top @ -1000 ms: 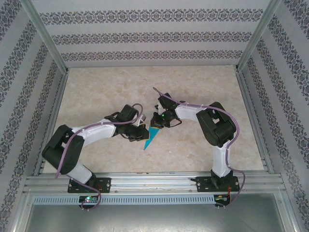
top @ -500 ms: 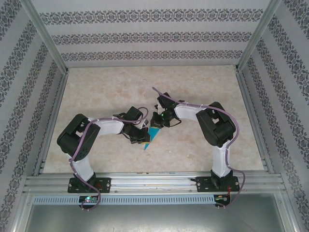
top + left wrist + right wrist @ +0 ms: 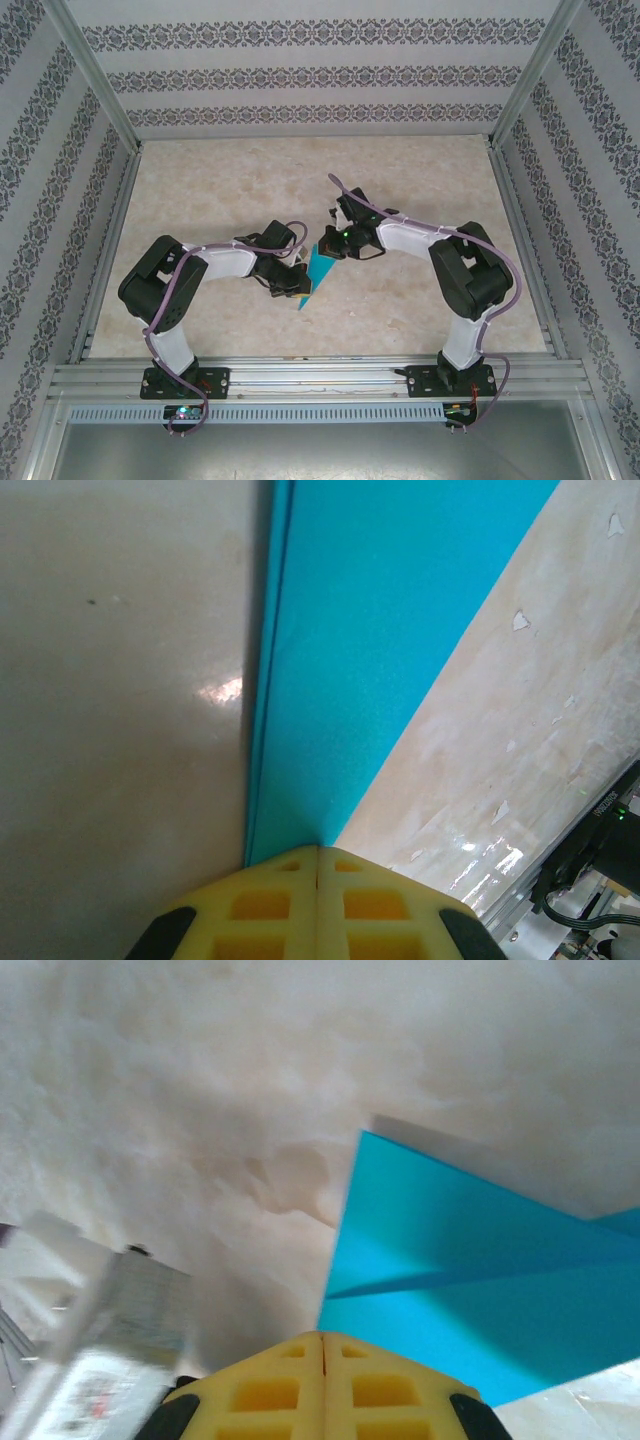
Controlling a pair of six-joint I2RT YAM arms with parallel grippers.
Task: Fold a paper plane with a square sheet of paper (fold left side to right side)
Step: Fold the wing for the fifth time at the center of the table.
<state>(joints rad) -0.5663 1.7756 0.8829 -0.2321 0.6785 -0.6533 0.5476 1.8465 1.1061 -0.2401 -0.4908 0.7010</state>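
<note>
We see the left gripper (image 3: 318,850) with its two yellow fingers pressed flat together, no gap between them. The narrow end of the paper plane (image 3: 370,630) runs right into their tips, so it seems pinched there. From this point the teal paper widens away from the gripper, with a layered fold edge along its left side. It lies flat on the pale marble-like table (image 3: 120,730).

The right gripper (image 3: 322,1336) also has its fingers closed together. Its tips are at a corner of the teal paper, and we cannot tell whether they pinch it. A crease crosses the sheet there.

From above, the paper is a slim pointed shape near the table's middle, between the two grippers, with its point toward the arm bases.
</note>
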